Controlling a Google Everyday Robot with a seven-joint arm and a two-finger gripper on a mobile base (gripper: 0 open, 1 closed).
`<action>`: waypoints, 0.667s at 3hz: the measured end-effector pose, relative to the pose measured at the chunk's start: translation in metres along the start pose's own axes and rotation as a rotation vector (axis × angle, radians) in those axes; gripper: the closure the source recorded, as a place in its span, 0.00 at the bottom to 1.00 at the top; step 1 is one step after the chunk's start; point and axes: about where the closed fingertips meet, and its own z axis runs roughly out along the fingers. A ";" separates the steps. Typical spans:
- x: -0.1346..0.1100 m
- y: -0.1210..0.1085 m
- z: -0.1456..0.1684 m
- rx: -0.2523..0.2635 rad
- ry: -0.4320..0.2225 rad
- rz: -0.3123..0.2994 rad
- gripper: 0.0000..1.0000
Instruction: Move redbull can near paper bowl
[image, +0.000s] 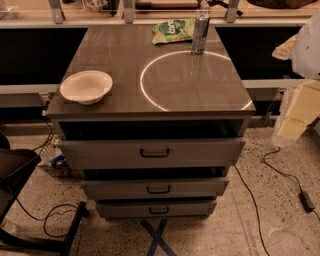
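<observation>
The redbull can (200, 34), slim and silver-grey with bluish markings, stands upright at the far edge of the grey cabinet top (125, 55), right of centre. The paper bowl (86, 86), shallow and cream-white, sits at the near left corner of the top, far from the can. My gripper (292, 120), cream-yellow below the white arm (307, 45), hangs at the right edge of the view. It is off the cabinet's right side, apart from the can and nearer to me than the can. It holds nothing that I can see.
A flat green snack bag (173, 30) lies just left of the can. A bright ring of reflected light (150, 95) marks the top. Three drawers (155, 152) face me below. Cables (280, 172) run on the floor at right, and a black chair base (30, 200) stands at left.
</observation>
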 end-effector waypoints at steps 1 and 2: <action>0.000 0.000 0.000 0.000 0.000 0.000 0.00; 0.000 -0.014 0.002 0.053 -0.048 0.024 0.00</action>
